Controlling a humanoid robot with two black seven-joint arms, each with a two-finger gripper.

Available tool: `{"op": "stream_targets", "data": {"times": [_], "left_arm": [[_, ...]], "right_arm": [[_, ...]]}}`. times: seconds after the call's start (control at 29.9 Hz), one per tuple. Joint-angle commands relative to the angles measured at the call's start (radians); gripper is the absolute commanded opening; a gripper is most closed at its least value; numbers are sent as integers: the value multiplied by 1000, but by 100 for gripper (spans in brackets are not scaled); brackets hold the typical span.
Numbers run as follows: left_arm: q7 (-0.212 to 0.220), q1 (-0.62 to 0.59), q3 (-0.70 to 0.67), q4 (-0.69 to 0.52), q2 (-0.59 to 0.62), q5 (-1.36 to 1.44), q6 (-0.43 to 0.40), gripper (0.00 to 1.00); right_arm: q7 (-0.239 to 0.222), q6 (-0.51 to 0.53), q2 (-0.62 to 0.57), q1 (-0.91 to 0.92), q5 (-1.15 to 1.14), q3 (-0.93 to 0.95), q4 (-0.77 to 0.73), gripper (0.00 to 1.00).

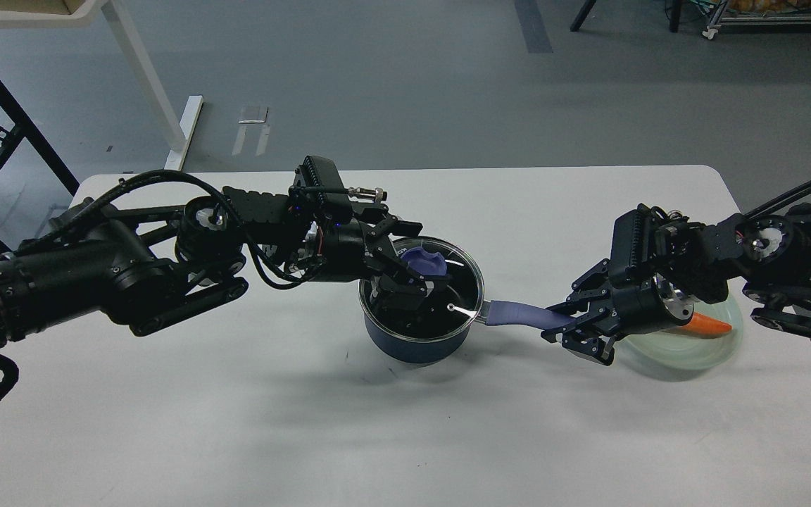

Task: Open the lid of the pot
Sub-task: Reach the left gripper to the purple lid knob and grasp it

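A dark blue saucepan point(412, 339) stands mid-table with its glass lid point(463, 282) on it. The lid's blue knob point(426, 262) shows in part. My left gripper point(416, 266) has come in from the left and lies low over the lid. It looks open, with one finger behind the knob and one in front of it. I cannot tell whether the fingers touch the knob. My right gripper point(569, 325) is shut on the end of the pot's blue handle point(518, 313).
A pale green plate point(701, 352) with an orange carrot point(709, 325) lies at the right, partly behind my right wrist. The white table point(236, 422) ends close beyond the plate. Black frame legs stand off the table at the far left.
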Motion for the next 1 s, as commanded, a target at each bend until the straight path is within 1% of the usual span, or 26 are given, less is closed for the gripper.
{"op": "stream_targets", "data": {"times": [0.0,0.2,0.7,0.84,0.97], "left_arm": [[0,20,5,26,-1,3,12,99],[0,38,5,54,-4,31,35,99],[0,63,6,58,-16,33,47,99],[0,63,12,61,-18,33,58,94],[0,63,12,62,-18,34,59,79]], "right_arm": [[0,0,1,0,0,2,0,34],[0,0,1,-2,0,2,0,34],[0,0,3,-2,2,0,0,35],[0,0,3,-2,2,0,0,35],[0,0,3,-2,2,0,0,35]]}}
